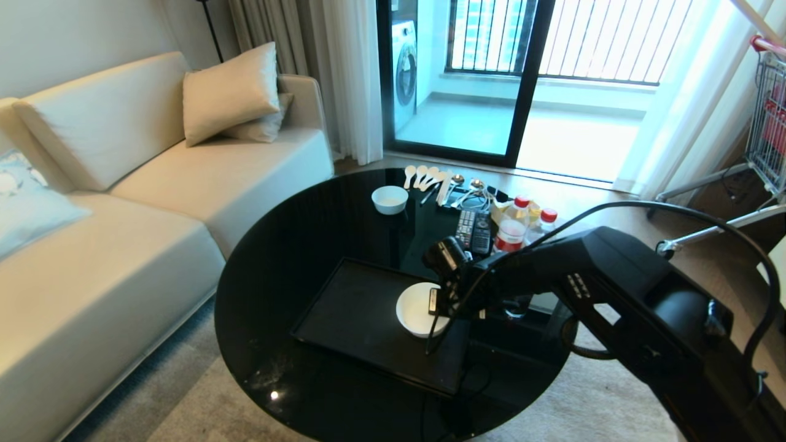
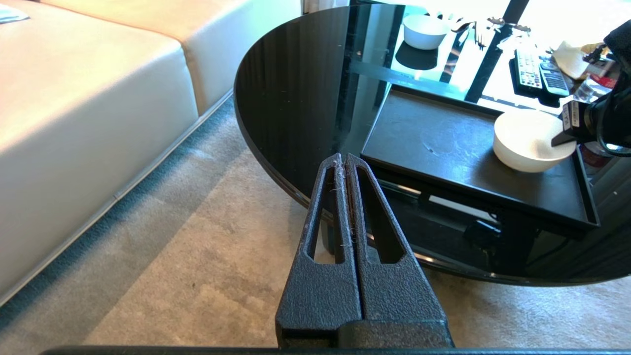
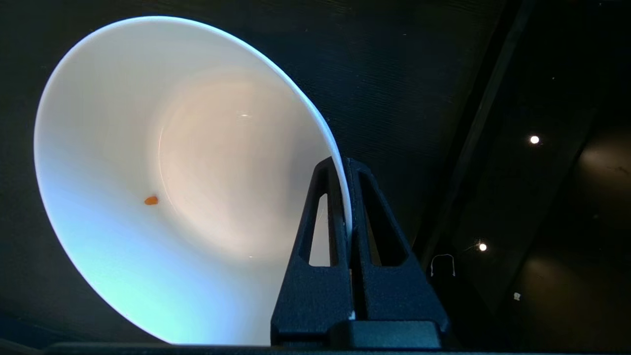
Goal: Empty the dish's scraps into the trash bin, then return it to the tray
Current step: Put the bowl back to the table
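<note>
Right wrist view shows your right gripper [image 3: 346,165] with jaws clamped on the dish [image 3: 162,162] rim, above the tray [image 1: 356,313]; glossy, rigid, breakable (only a thin edge), so move gently.

No readable text anywhere; the small white label on the right gripper [image 2: 567,129] and the remote controls' [image 1: 474,231] buttons were too small to read.
</note>
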`<state>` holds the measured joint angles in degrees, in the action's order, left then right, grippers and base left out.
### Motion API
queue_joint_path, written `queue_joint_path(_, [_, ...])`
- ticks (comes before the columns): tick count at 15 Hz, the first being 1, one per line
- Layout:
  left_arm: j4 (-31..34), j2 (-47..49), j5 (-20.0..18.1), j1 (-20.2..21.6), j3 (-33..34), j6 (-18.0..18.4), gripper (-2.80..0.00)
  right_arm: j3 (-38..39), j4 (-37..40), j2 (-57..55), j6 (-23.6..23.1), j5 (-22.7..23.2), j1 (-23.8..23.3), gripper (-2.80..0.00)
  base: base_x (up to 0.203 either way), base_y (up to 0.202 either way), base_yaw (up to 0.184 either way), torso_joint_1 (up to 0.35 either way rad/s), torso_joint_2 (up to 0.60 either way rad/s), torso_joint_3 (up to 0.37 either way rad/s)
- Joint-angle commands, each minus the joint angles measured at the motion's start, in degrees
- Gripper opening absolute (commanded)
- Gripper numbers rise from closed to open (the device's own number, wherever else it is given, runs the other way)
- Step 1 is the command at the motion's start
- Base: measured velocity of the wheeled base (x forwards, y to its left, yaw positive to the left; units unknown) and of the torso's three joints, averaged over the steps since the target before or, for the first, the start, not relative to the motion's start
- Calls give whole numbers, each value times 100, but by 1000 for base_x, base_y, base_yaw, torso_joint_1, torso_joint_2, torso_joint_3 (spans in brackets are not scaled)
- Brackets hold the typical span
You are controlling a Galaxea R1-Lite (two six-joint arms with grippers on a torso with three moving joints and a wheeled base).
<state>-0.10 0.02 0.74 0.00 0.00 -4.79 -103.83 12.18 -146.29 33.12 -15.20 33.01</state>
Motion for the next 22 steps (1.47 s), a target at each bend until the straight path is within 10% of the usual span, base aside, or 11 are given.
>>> queue_joint_path(1, [1, -2, 5, 0, 0, -4, -280, 3, 15, -58, 19, -9, -33, -280, 0, 0, 0, 0, 0, 0])
queue_joint_path(9, [1, -2, 5, 0, 0, -4, -280, 12, 63, 36, 19, 0, -111, -280, 0, 0, 0, 0, 0, 0])
queue_joint_path(10, [1, -2, 5, 0, 0, -4, -280, 12, 65, 73, 19, -6, -104, 0, 0, 0, 0, 0, 0, 0])
queue_joint_path(22, [1, -2, 5, 0, 0, -4, -280, 298, 246, 1255, -62, -545, -41, 0, 0, 0, 0, 0, 0, 0])
